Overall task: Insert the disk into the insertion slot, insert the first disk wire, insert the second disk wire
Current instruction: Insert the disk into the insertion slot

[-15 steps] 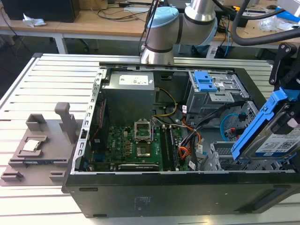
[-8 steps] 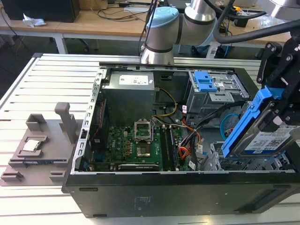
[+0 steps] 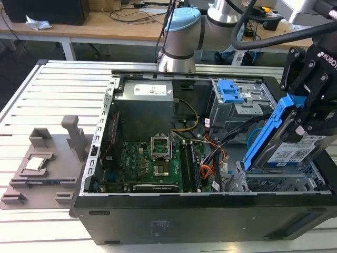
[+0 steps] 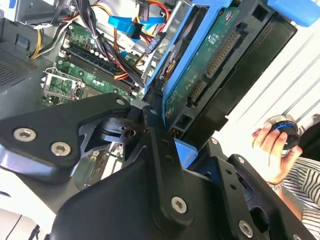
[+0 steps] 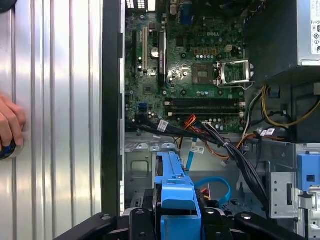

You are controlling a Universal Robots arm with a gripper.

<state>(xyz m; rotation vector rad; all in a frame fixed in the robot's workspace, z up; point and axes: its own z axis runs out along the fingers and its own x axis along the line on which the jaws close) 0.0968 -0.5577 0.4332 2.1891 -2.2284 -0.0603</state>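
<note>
The slatted metal table [image 3: 58,89] carried an open computer case [image 3: 184,216] lying on its side, its motherboard [image 3: 142,163] exposed. At the exterior view's right, the silver perforated cage with the insertion slot [image 3: 274,182] sat inside the case. The disk [image 3: 295,150] hung above it, steeply tilted, one blue end tab raised and its lower edge near the cage but not seated, as far as could be judged. The gripper [image 3: 304,108] was clamped on the disk's blue carrier, its black links pressed against the edge in the second wrist view. A cable bundle [image 5: 225,145] crossed the case just beside the bay. At that tilt the carrier could probably catch on the cage rim and jam instead of sliding in. A loose wire might be pinched under it. A person's hand [image 4: 270,150] rested on the table just outside the case, where a swinging arm could reach it. The slot's mouth was masked by the disk, and the contact under the fingertips could not be made out.
</note>
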